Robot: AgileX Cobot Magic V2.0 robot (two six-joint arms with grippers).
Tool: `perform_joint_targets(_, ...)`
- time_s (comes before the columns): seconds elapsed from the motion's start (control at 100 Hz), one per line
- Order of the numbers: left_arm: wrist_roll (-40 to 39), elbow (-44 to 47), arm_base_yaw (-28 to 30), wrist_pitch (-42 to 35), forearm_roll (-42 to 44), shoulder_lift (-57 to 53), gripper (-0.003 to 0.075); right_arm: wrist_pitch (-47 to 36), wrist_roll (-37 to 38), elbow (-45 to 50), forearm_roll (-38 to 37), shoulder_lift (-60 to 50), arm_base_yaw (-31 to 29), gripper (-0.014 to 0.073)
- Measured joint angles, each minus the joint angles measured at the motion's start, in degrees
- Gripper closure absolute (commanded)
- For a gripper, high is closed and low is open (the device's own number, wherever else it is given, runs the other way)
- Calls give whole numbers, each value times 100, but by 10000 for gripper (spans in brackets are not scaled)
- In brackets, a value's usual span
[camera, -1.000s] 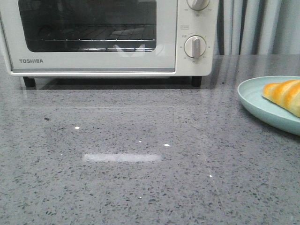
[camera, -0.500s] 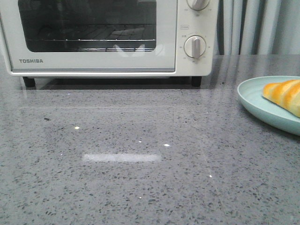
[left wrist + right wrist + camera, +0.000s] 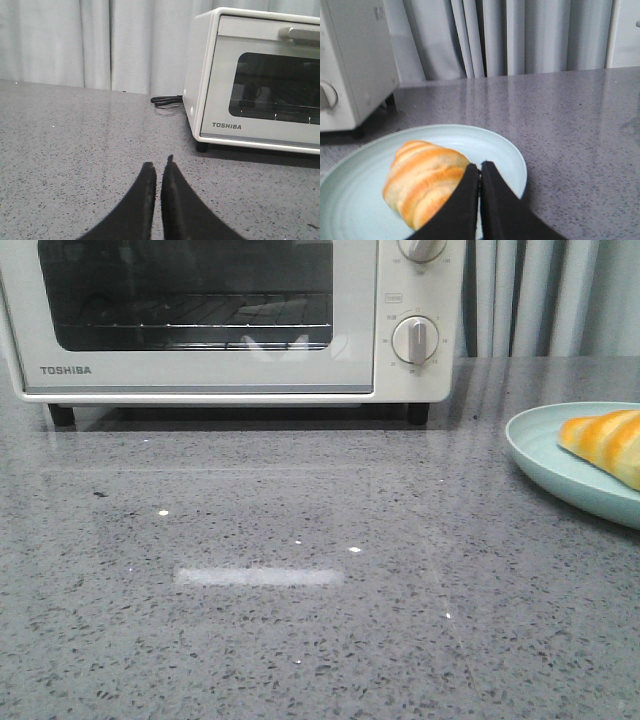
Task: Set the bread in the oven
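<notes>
The glossy golden-orange striped bread (image 3: 607, 443) lies on a pale blue round plate (image 3: 545, 462) at three o'clock; the white Toshiba oven (image 3: 230, 320), door closed, stands at eleven o'clock. Left claw (image 3: 158, 167) and right claw (image 3: 480, 170) are both pressed together, empty.

I see the oven (image 3: 230, 320) at the table's (image 3: 300, 620) back left; the bread (image 3: 608, 444) lies on a plate (image 3: 545, 455) far right.

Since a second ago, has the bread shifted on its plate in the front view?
No. The bread sits at the same spot on the plate, equally far from the oven.
</notes>
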Motion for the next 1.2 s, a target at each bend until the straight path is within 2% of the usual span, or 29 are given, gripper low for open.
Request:
perform_joint_targets(0.08,0,0,0,-25,-152,0,740,-47,0,0,412,0,0,624)
perform_joint_targets(0.28,0,0,0,-25,-315,0,740,-60,0,0,1973,0,0,624)
perform_joint_targets(0.41,-9,0,0,-25,-540,0,740,-60,23,0,2415,0,0,624)
perform_joint_targets(0.56,-26,0,0,-79,-1236,0,740,-70,42,0,2827,0,0,624)
perform_joint_targets(0.69,-36,0,0,-193,-1541,0,740,199,42,-16,2821,0,0,624)
perform_joint_targets(0.88,-40,-284,0,42,-1446,11,740,707,42,-615,2085,56,0,624)
perform_joint_targets(1.09,-40,-1268,0,521,-1058,584,740,1316,27,-1662,1095,630,0,624)
perform_joint_targets(1.2,-40,-1972,0,940,-845,1076,740,1747,-236,-2332,826,942,0,624)
